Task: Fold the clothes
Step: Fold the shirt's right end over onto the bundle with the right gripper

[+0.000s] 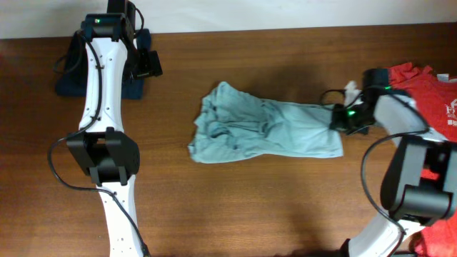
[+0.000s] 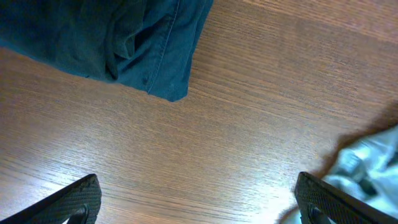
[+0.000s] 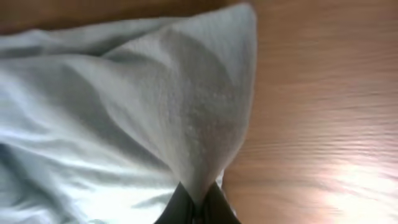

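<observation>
A light blue garment [image 1: 264, 128] lies rumpled across the middle of the wooden table, bunched at its left end. My right gripper [image 1: 338, 120] is shut on its right edge; the right wrist view shows the fabric [image 3: 186, 124] pinched between my fingers [image 3: 198, 202] and pulled up in a ridge. My left gripper [image 1: 151, 64] is open and empty at the back left, over bare wood [image 2: 199, 199]. A corner of the light garment [image 2: 370, 165] shows at the right of the left wrist view.
A folded dark blue garment [image 1: 78, 68] lies at the back left, under my left arm, and shows in the left wrist view [image 2: 118, 37]. A pile of red clothes [image 1: 435, 93] sits at the right edge, with a small white piece [image 1: 351, 89] beside it.
</observation>
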